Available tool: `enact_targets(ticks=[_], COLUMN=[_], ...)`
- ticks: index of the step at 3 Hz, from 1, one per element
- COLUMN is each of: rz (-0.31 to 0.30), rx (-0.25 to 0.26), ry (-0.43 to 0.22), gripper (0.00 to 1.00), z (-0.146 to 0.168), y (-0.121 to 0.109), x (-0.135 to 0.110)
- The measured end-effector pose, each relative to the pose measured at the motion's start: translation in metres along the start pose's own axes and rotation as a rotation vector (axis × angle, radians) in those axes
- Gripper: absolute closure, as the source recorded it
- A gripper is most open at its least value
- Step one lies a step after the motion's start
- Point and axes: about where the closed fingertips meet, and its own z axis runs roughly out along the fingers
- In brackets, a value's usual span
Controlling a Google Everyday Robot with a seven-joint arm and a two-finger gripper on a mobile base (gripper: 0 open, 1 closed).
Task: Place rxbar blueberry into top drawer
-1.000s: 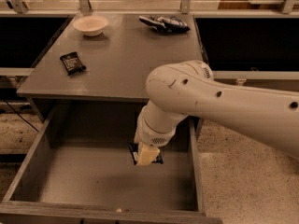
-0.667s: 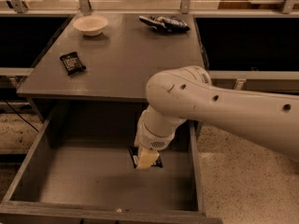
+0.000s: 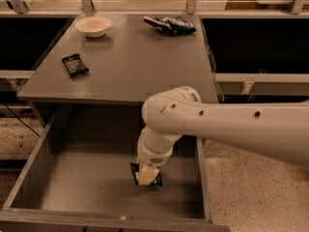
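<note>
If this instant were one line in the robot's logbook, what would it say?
gripper: inside top drawer | rxbar blueberry: at gripper, at or near drawer floor | release: not yet

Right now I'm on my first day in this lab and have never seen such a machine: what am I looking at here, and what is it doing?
The big white tube is a robot arm reaching in from the right. The pictures are all taken by a camera looking down over a grey cabinet; where that camera is mounted is not known. The arm bends down into the pulled-out top drawer. Its gripper hangs low over the drawer floor, right at a small dark bar, the rxbar blueberry. The bar is still gripped. On the cabinet top, away from the arm, are a white bowl, a black packet and a blue-and-white bag.
</note>
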Motion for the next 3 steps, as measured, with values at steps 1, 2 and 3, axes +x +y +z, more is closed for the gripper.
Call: enact_targets(ticks=[1,2,3], rz=[0.002,-0.005,-0.002], rx=[-0.019,-0.026,0.002], ry=[0.007,0.024,0.083], gripper=[1.0,1.0,1.0], z=[0.0137,0.0217,0.0198], y=[0.0007,0.003,0.0024], x=[0.0003,-0.0004,-0.0005])
